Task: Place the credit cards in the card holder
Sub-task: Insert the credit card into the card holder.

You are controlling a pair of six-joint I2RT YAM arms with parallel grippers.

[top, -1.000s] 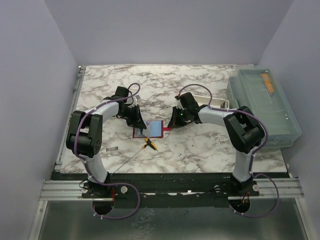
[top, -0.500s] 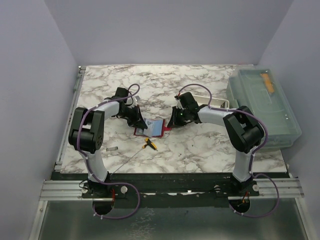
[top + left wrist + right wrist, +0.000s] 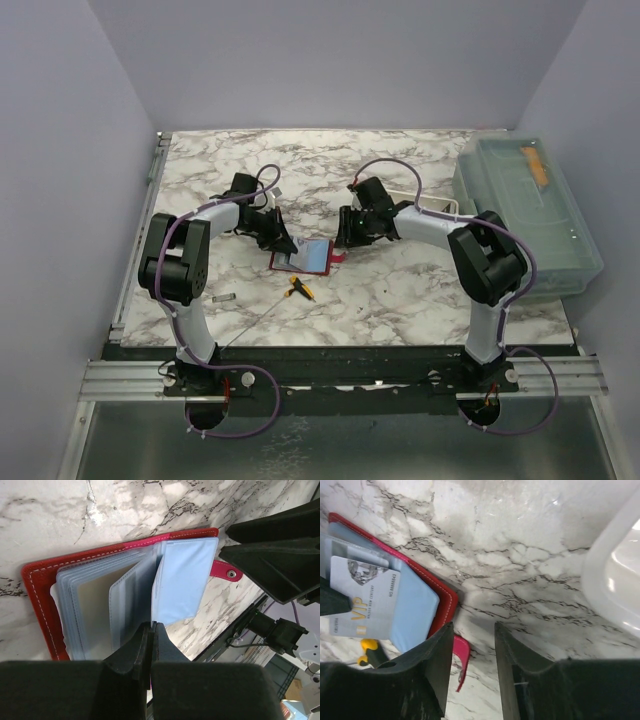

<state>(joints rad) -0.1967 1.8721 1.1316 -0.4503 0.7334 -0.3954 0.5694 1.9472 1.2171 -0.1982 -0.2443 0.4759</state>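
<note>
The red card holder (image 3: 305,260) lies open on the marble between both arms, its blue-grey sleeves (image 3: 182,577) fanned up. My left gripper (image 3: 285,245) is at its left side, shut (image 3: 151,625) on the edge of the white credit card (image 3: 362,597), which is marked VIP and rests over the lining. A tan-gold card (image 3: 100,595) shows inside a sleeve. My right gripper (image 3: 343,232) is open and empty (image 3: 472,626), over bare marble just past the holder's red edge (image 3: 445,605) and snap tab (image 3: 461,655).
A yellow-handled tool (image 3: 300,289) lies just in front of the holder and also shows in the right wrist view (image 3: 370,647). A white tray (image 3: 430,203) stands behind the right arm. A large clear lidded bin (image 3: 525,215) is at the right. A small metal piece (image 3: 222,297) lies front left.
My right gripper has drawn back from the holder's right edge, away and slightly left. My left gripper has edged right with the card. The raised blue sleeve has dropped lower.
</note>
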